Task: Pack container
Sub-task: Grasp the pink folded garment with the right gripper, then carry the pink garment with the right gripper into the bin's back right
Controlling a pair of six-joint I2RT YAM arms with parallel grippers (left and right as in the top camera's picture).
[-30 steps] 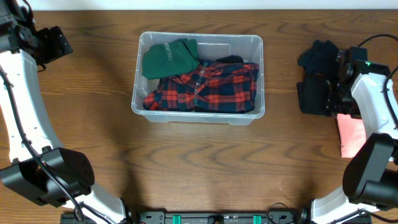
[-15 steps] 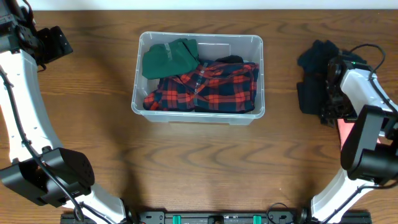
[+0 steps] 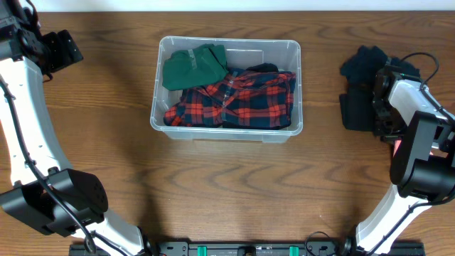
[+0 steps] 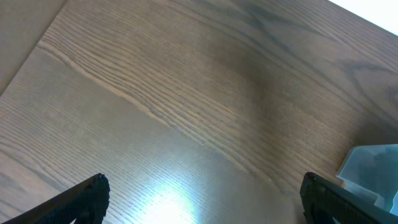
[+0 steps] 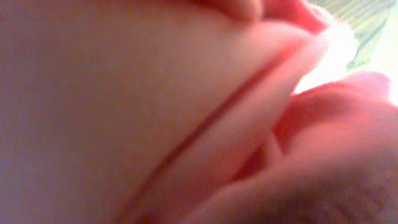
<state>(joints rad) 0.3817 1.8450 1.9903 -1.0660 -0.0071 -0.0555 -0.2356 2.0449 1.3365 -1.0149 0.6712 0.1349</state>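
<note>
Overhead: large clear plastic bin (image 3: 228,135) is partly packed; dark clothes (image 3: 359,89), pink cloth (image 3: 395,146) are left on wooden counter (image 3: 227,192). Left claw (image 4: 202,199) apart; right claw (image 3: 389,128) cannot be told.

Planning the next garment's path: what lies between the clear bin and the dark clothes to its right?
In the overhead view that stretch is bare wooden table, from the container to the dark clothes.

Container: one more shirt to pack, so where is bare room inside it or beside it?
Inside the container, only the back strip right of the green garment is bare; the plaid shirt fills the rest. The table is free in front, left, and between it and the dark clothes, where the right arm crowds.
</note>
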